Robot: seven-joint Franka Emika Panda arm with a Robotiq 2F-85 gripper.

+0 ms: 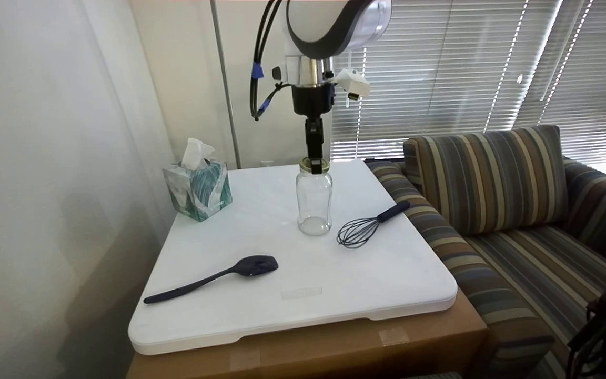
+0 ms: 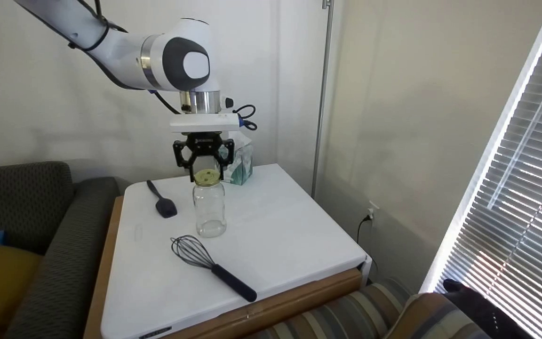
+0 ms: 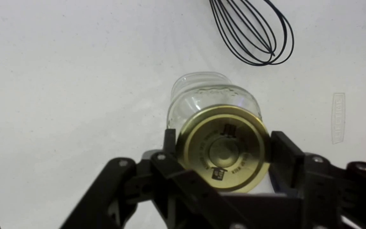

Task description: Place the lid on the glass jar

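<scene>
The white worktop (image 1: 366, 284) stood between a pale wall (image 1: 56, 184) and a striped armchair (image 1: 545, 268). The clear glass jar (image 1: 314, 208) was upright, well in from every edge. The gold-toned lid (image 3: 224, 152) lay over the jar's mouth, being released by the claw (image 2: 207, 178) at opposite sides of its rim. Also noted: a wire whisk (image 2: 219, 273), handle end at the armchair-side edge; a dark spatula (image 1: 254, 266), handle end near the wall-side edge; a teal tissue box (image 1: 200, 192) along that same edge.
</scene>
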